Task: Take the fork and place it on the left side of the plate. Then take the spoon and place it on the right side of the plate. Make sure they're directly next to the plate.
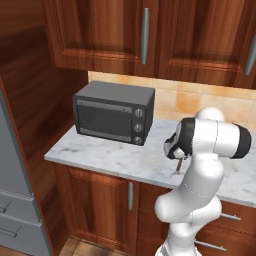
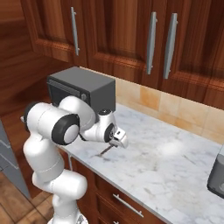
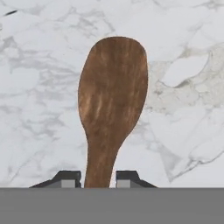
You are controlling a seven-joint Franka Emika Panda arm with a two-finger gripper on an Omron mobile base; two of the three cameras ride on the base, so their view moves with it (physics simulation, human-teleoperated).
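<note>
Closed down to a narrow gap: gripper (image 3: 98, 179), one dark fingertip (image 3: 69, 178) on each side of the wooden spoon (image 3: 113, 100) handle, both seemingly touching it. Judged a grip on the handle; firmness not confirmable. Oval bowl pointing away from the hand, above the white marble counter (image 1: 100, 157).

Location of the spoon: right of the microwave (image 1: 114, 112), near the counter's front edge. In the right base view, spoon (image 2: 105, 151) tilted, upper end at the gripper (image 2: 117, 139), lower end at or just above the marble; contact with the surface not resolvable.

Step in hand: second half of the task, pick-up of the spoon. Judged at the moment of grasp, transport not yet begun.

Next move, as a judgement:
- Confirm the hold, then raise straight up until the bowl is free of the marble.
- Carry to the plate's right side.
- Lower flat, directly beside the rim, without riding onto it.

Risk: slim handle, heavy bowl end; possible swing or slip between the tips during the carry.

Surroundings: microwave left of the work point, well apart from the spoon. Dark wood wall cabinets (image 1: 100, 35) above the microwave. Tiled backsplash (image 2: 175, 105) behind. Grey appliance (image 2: 217, 177) far right of the microwave, at the frame edge. Nothing lying on the marble between spoon and microwave.
</note>
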